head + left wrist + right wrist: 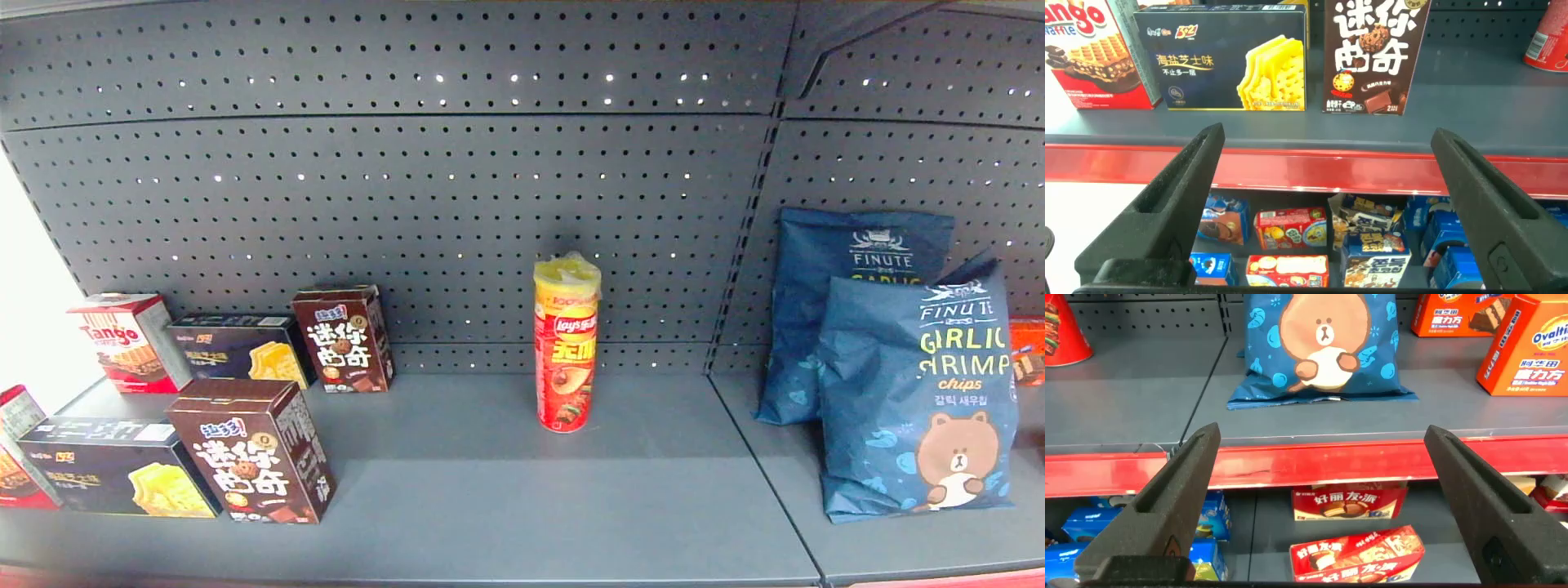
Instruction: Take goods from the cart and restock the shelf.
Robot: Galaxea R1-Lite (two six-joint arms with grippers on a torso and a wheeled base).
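- Left wrist view puts the left gripper (1327,220) nearest, low before the red front rail (1323,167) of the shelf. Its black fingers are spread wide with nothing between them.
- The right gripper (1323,514) hangs before that rail further right, jaws likewise parted and empty.
- Beneath the rail sit small red and blue snack packets (1290,227) on a lower tier.
- On the grey metal shelf (490,490), the front row has a dark navy cracker box (114,478) just beside an upright brown cardboard biscuit box (257,449) at the left. A blue foil snack bag with a bear (914,400) is at the right.
- Further back, a red cylindrical crisp tube with a yellow lid (566,343) stands alone mid-shelf, well apart from both groups. A red-and-white wafer box (131,339) stands at the rear left.
- Assessment: restocking is partly done. Bare shelf lies either side of the tube, and since neither gripper carries goods, the next item must come from the cart.
- A grey perforated back panel (408,204) closes the bay.
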